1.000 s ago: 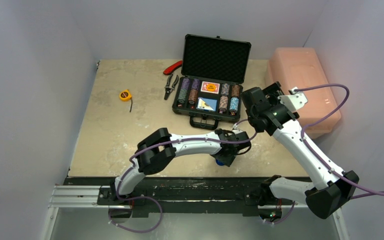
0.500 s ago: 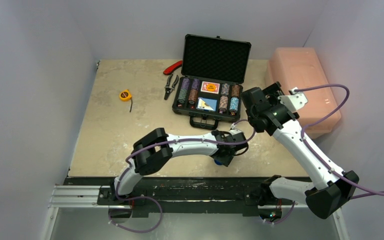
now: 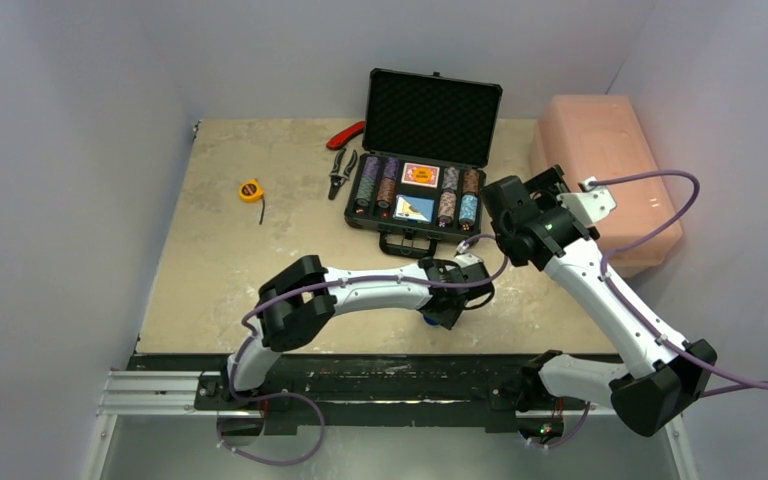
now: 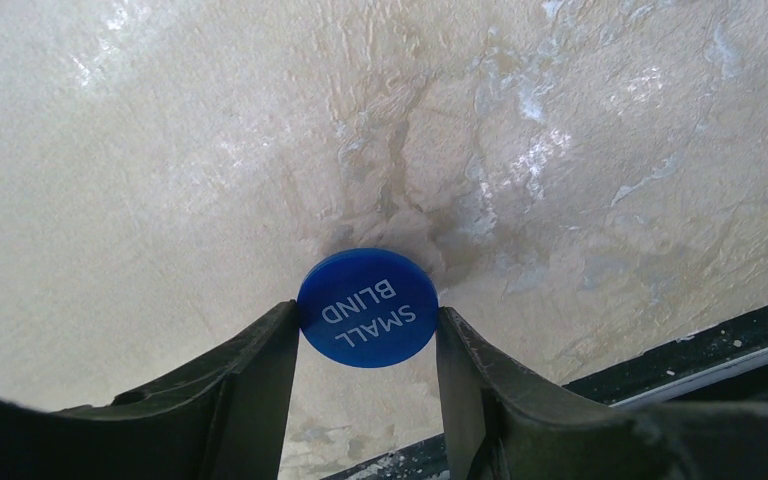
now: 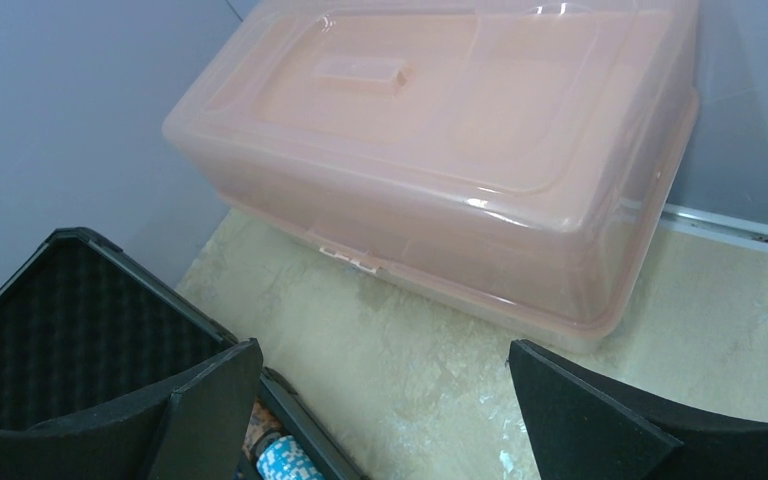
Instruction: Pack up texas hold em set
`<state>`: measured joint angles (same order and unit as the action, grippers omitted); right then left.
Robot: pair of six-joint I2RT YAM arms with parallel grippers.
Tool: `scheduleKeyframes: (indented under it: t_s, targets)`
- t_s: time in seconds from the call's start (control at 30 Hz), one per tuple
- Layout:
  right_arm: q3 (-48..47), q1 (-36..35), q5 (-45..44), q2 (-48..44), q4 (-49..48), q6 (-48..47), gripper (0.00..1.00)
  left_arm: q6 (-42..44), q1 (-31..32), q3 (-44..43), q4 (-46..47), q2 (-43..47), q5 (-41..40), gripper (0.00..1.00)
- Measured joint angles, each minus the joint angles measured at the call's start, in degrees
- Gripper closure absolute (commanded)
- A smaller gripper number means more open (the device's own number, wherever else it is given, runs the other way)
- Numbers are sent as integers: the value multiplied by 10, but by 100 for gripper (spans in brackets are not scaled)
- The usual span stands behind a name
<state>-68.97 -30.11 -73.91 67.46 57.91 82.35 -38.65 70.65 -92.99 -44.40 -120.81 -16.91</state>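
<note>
My left gripper (image 4: 365,312) pinches the blue disc (image 4: 367,308) at six o'clock of the briefcase (image 3: 430,115), while my right gripper (image 5: 382,350) gapes wide, empty.

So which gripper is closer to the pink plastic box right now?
Right. The right gripper hangs open facing the pink box, beside the briefcase; the left gripper is farther off at the near edge of the table, clamped on the blue disc.
</note>
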Motion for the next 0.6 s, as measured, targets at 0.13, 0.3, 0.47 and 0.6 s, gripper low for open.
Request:
scheduleKeyframes:
  t_s: [0.13,0.3,0.47,0.6]
  targets:
    - [0,0,-2,0,7,7,1,-8,0,0,-15,11,-10,100]
    - [0,0,-4,0,14,14,1,-12,0,0,-29,23,-21,100]
    - [0,0,-14,0,26,32,2,-12,0,0,-44,33,-41,100]
    - [0,0,-17,0,34,45,2,-12,-4,2,-45,50,-51,100]
